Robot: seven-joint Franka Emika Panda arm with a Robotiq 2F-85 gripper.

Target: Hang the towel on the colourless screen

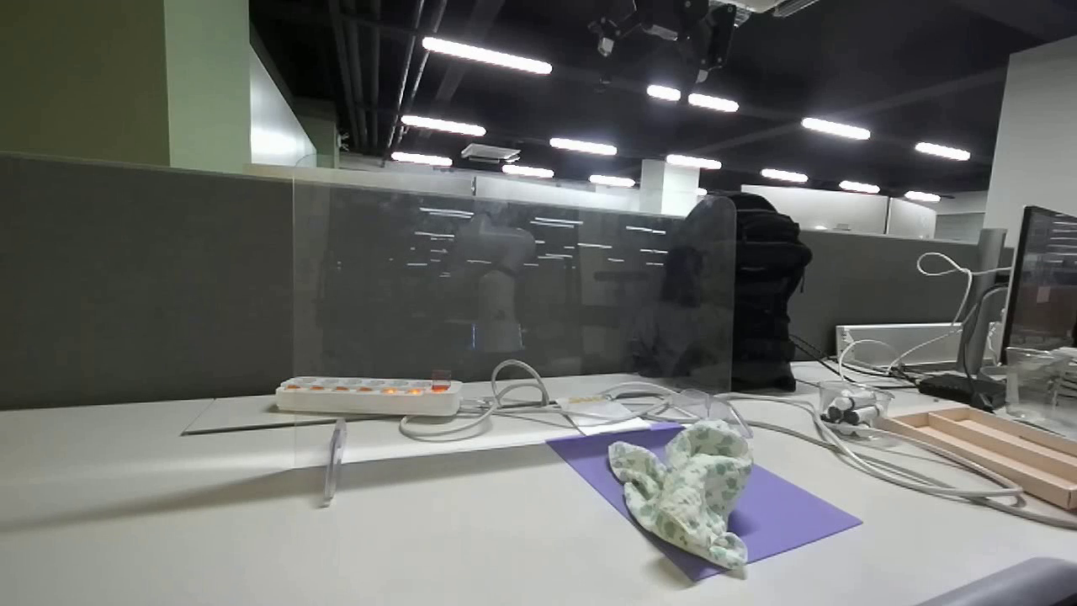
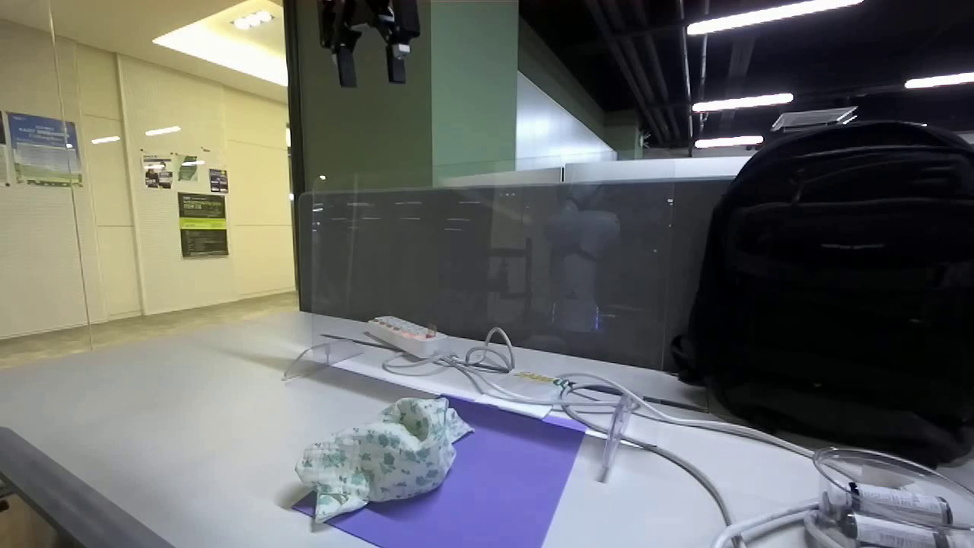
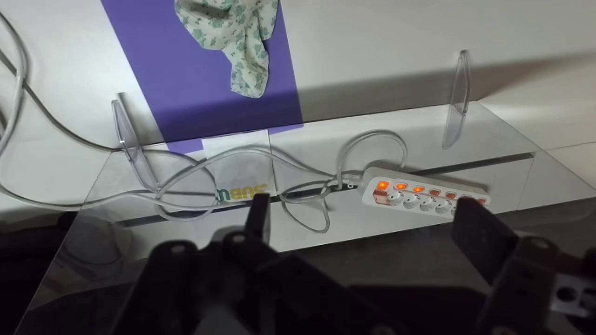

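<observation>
The towel, white with a green leaf print, lies crumpled on a purple sheet in front of the screen. It shows in both exterior views (image 1: 690, 492) (image 2: 380, 457) and at the top of the wrist view (image 3: 233, 32), cut off by the frame edge. The colourless screen is a clear upright panel on clear feet, in both exterior views (image 1: 555, 295) (image 2: 472, 266) and in the wrist view (image 3: 419, 135). My gripper is high above the table, at the top of both exterior views (image 1: 654, 67) (image 2: 372, 76). In the wrist view its fingers (image 3: 363, 209) are wide apart with nothing between them.
A white power strip (image 1: 370, 397) and loose cables (image 1: 505, 404) lie behind the screen. A black backpack (image 1: 766, 295) stands at its end. Clear feet (image 1: 334, 463) stick out in front. A cup of markers (image 1: 854, 408), a tan tray (image 1: 993, 450) and a monitor (image 1: 1043, 286) stand alongside.
</observation>
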